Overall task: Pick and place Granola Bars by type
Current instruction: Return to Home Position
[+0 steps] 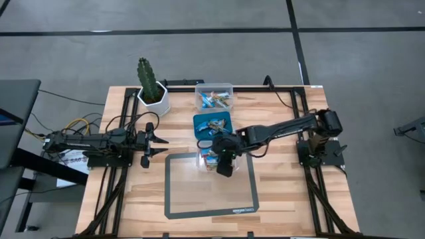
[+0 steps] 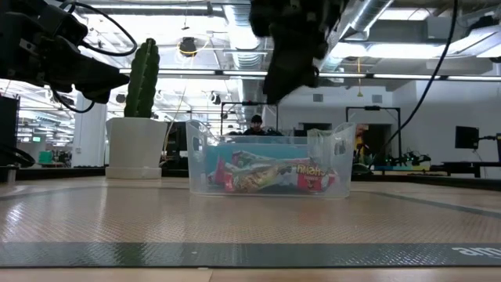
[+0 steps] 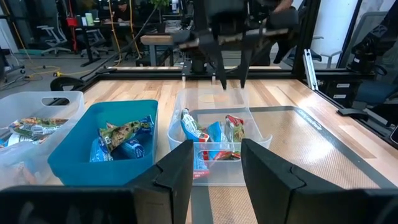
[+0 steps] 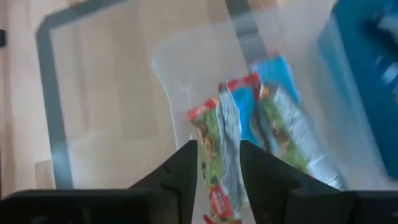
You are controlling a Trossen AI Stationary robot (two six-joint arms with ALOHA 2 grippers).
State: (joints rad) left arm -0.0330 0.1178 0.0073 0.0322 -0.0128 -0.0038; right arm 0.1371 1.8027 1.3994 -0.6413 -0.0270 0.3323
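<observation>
Three bins were counted in a row: near clear bin (image 2: 196,160), blue bin (image 3: 68,146), far clear bin (image 1: 229,86). Bars (image 3: 211,134) were seen heaped in all three; an exact count could not be made. The right gripper (image 3: 231,83) was recorded above the near clear bin, fingers slightly spread, nothing held or touched. The left gripper (image 1: 164,146) was noted at the table's left, fingers spread, empty. One cactus (image 1: 147,76) was noted.
</observation>
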